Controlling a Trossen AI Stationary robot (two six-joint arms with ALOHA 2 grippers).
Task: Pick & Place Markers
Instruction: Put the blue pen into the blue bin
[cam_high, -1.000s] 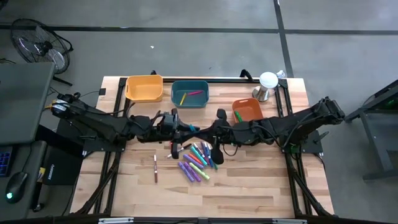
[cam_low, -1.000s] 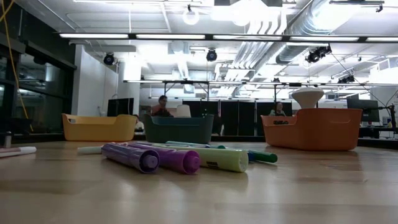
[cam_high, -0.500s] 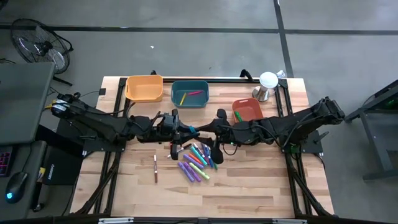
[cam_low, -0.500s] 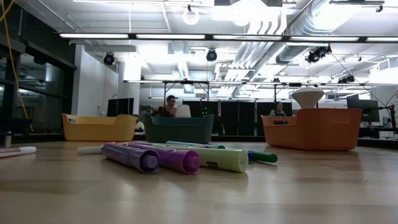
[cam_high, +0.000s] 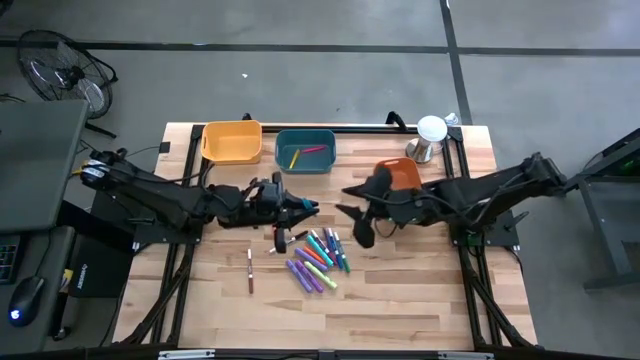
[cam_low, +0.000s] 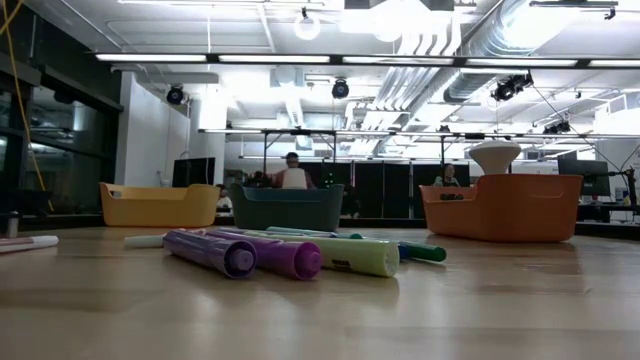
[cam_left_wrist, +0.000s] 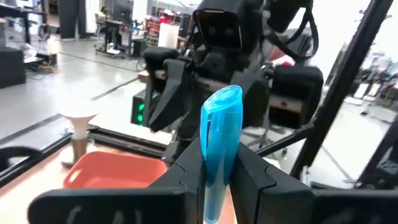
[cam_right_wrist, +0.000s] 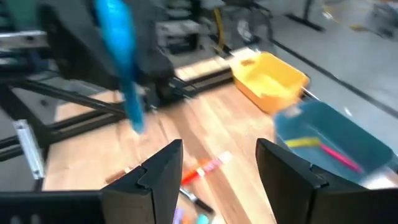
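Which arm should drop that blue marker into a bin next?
Left. The left hand is shut on the blue marker and sits close to the teal bin. The right hand is open and holds nothing.

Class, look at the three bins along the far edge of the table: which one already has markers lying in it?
The teal bin, the middle one: a yellow marker and a pink marker lie inside. The yellow bin shows none; the orange bin is partly hidden by the right arm.
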